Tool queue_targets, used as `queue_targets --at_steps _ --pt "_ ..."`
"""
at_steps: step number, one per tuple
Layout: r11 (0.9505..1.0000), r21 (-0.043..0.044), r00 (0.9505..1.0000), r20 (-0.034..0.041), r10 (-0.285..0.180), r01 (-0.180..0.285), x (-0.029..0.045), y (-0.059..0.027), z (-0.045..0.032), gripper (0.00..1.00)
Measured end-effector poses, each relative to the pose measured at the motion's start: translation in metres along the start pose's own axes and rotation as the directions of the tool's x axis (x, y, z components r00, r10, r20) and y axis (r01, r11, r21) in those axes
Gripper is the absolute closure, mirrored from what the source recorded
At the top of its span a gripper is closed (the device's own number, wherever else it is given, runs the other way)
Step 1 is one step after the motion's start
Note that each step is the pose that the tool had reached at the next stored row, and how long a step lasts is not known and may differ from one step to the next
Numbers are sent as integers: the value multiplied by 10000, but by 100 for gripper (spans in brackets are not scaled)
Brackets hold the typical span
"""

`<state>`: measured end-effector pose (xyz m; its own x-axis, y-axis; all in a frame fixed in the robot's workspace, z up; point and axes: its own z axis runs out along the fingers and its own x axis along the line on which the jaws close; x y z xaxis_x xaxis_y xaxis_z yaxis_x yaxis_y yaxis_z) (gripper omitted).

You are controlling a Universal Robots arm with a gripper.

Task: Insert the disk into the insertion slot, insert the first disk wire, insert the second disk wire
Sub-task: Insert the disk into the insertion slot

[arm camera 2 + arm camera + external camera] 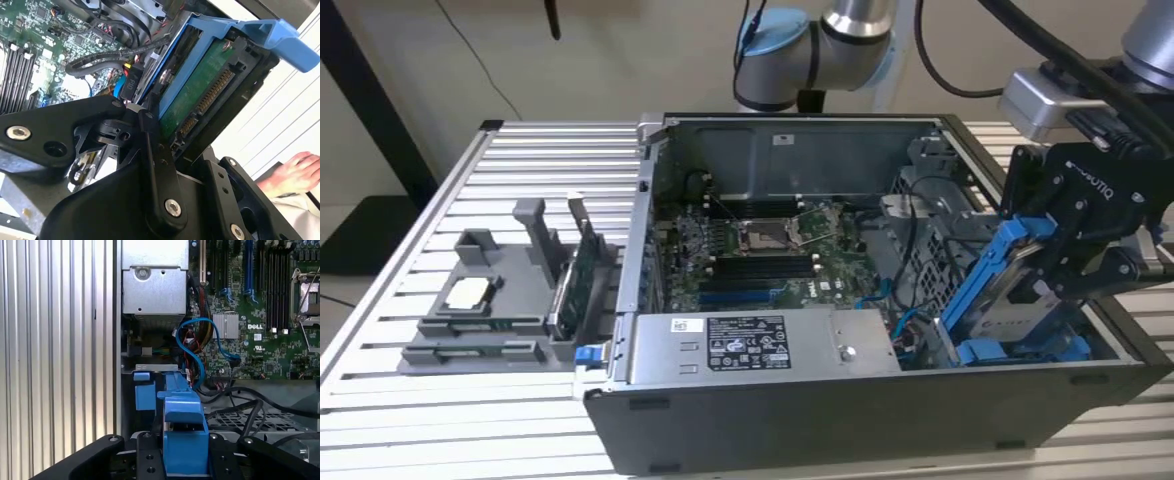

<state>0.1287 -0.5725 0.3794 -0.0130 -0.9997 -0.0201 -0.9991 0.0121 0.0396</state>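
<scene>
The disk (1015,292), silver in a bright blue carrier (987,265), hangs tilted at the open computer case's end toward the exterior view's right. My gripper (1051,268) is shut on it. In the second wrist view the disk's green circuit board (200,95) and connector face out, under the blue carrier (240,27). In the first wrist view the carrier (184,435) sits between my black fingers (145,460). The insertion slot (994,352) with blue rails (145,392) lies just below the disk's lower end. A blue wire (220,342) and a black cable (110,55) lie loose beside the bay.
A grey labelled power-supply box (747,345) lies along the case's front. The motherboard (761,250) fills the case floor. A grey fixture (487,305) holding cards stands on the slatted table at the exterior view's left. A person's hand (295,172) rests outside the case.
</scene>
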Motion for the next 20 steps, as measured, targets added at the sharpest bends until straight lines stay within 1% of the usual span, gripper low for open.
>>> queue_targets --at_steps 5,7,8,9,10,17,20 --pt "10000 0 10000 8 -1 1 -1 0 3 67" --pt "10000 0 10000 3 -1 1 0 -1 4 66" --pt "10000 0 10000 2 -1 1 0 -1 3 60" --pt "10000 0 10000 1 -1 1 0 -1 3 60" --pt "10000 0 10000 1 0 0 0 0 3 53" --pt "10000 0 10000 2 0 0 0 0 2 53" --pt "10000 0 10000 0 0 0 0 0 -12 53"
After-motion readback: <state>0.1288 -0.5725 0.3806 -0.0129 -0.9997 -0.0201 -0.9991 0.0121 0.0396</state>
